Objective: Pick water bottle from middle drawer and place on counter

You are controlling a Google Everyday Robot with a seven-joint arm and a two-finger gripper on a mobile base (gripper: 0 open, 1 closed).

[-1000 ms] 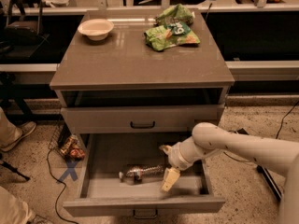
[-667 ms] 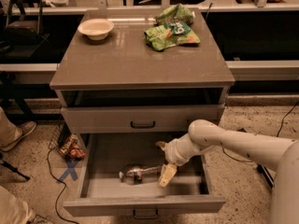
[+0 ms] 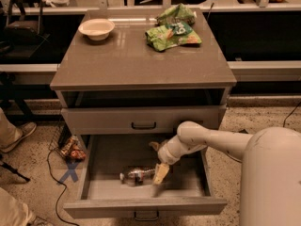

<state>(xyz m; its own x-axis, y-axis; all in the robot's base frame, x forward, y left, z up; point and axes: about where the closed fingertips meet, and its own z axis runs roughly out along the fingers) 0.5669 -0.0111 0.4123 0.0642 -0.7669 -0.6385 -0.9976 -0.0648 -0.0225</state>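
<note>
The water bottle (image 3: 137,174) lies on its side on the floor of the pulled-out middle drawer (image 3: 188,185), cap to the left. My gripper (image 3: 158,160) is down inside the drawer, just right of the bottle, open and empty. One fingertip (image 3: 161,173) sits beside the bottle's right end; I cannot tell if it touches. The other finger (image 3: 154,146) points toward the drawer's back. The counter (image 3: 127,62) is the grey-brown cabinet top above.
A pale bowl (image 3: 96,28) stands at the counter's back left and green snack bags (image 3: 175,31) at the back right. A shut drawer (image 3: 143,120) sits above the open one. On the floor at left are a snack packet (image 3: 70,148), a blue tape cross (image 3: 70,172) and a person's shoe (image 3: 18,134).
My arm has moved left across the drawer, bringing the gripper down beside the bottle's right end. The bottle has not moved.
</note>
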